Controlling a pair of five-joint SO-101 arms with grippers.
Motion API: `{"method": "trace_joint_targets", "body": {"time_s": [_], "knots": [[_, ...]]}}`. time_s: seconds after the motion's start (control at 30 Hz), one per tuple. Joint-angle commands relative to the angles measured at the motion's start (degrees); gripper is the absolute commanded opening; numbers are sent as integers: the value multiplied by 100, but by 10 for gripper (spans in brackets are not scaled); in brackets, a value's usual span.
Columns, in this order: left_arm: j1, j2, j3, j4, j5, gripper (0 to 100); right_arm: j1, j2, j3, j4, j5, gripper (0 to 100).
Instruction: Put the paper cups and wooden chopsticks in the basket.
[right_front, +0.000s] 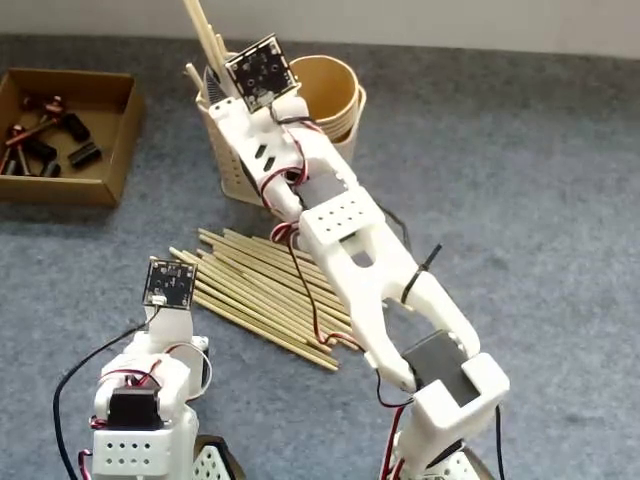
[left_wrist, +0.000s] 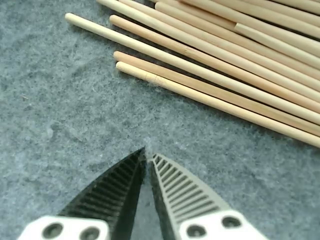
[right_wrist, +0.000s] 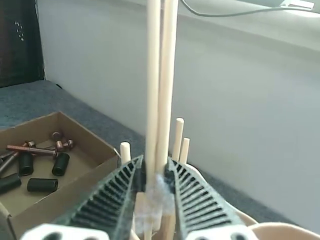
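Right gripper clamped on upright chopsticks; left gripper closed, empty.
High view: we see the right arm over the basket, paper cups stacked inside it, and loose chopsticks on the carpet. Left wrist view: the closed tips sit near those loose chopsticks. Right wrist view: further sticks stand beside the held pair.

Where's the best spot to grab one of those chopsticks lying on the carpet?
Probably the outermost chopstick, near its free end, from straight above, pincer across it. It lies flat at the edge of the pile, with bare carpet on one side for a finger; its neighbour touches the other side.
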Motion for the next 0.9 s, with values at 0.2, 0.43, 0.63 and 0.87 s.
{"method": "trace_joint_targets", "body": {"time_s": [0.2,0.43,0.63,0.87], "knots": [[31,-22,110,44,-26,6,-13,-57,-171,462,-53,81],[31,-22,110,44,-26,6,-40,-84,-189,462,-53,81],[31,-22,110,44,-26,6,-189,-954,-101,875,-26,53],[31,-22,110,44,-26,6,-356,-1842,-66,1851,-9,5]]}}
